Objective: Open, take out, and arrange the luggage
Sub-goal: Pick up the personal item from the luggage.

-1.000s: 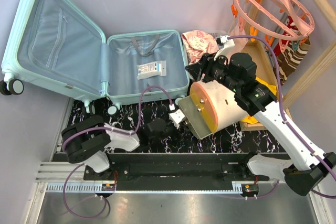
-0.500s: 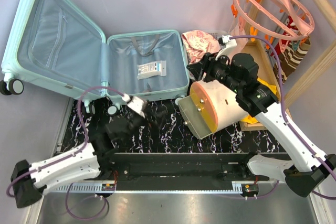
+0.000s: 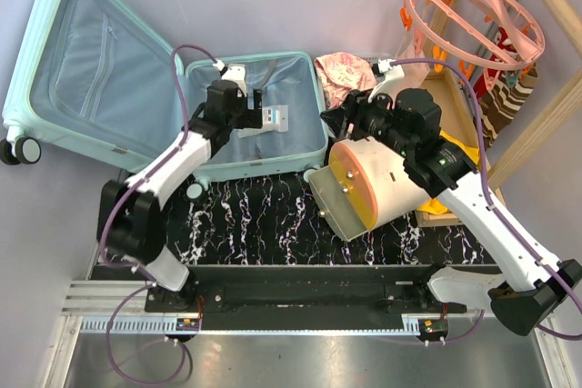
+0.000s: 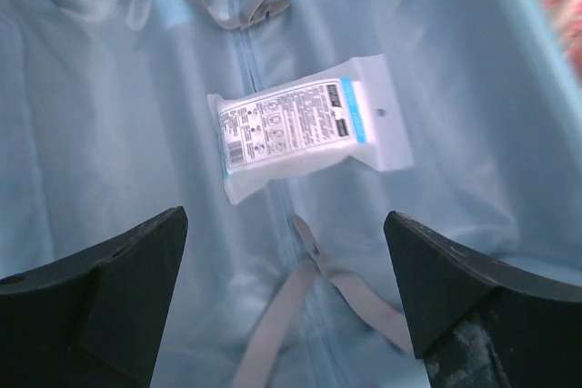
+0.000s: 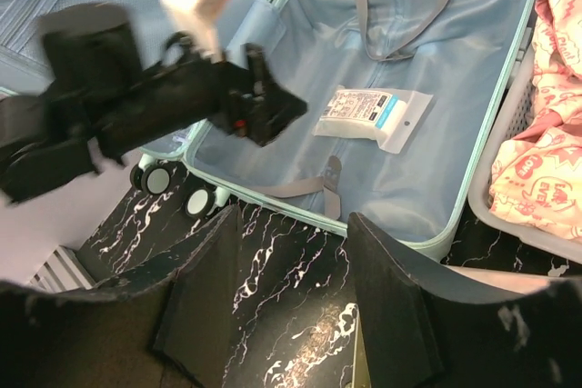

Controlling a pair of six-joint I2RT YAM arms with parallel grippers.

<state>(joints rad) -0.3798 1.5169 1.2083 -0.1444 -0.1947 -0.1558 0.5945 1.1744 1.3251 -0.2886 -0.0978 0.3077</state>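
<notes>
Left arm point(image 3: 173, 165) outstretched, jaws wide apart; right arm point(image 3: 482, 215) bent, jaws parted.

Counted on inspection: one luggage point(image 3: 100, 70); one white packet point(image 3: 275, 119); one cream cylinder point(image 3: 373, 190) with orange end; one pink round hanger point(image 3: 473, 6); one pink patterned cloth point(image 3: 346, 74). Two grippers: left gripper point(image 4: 282, 224), right gripper point(image 5: 293, 220).

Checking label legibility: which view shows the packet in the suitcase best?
Left wrist: the packet lies mid-frame, unobstructed, its print visible. Right wrist shows it whole but smaller and oblique. Top view shows it small, partly hidden behind the left tool.
</notes>
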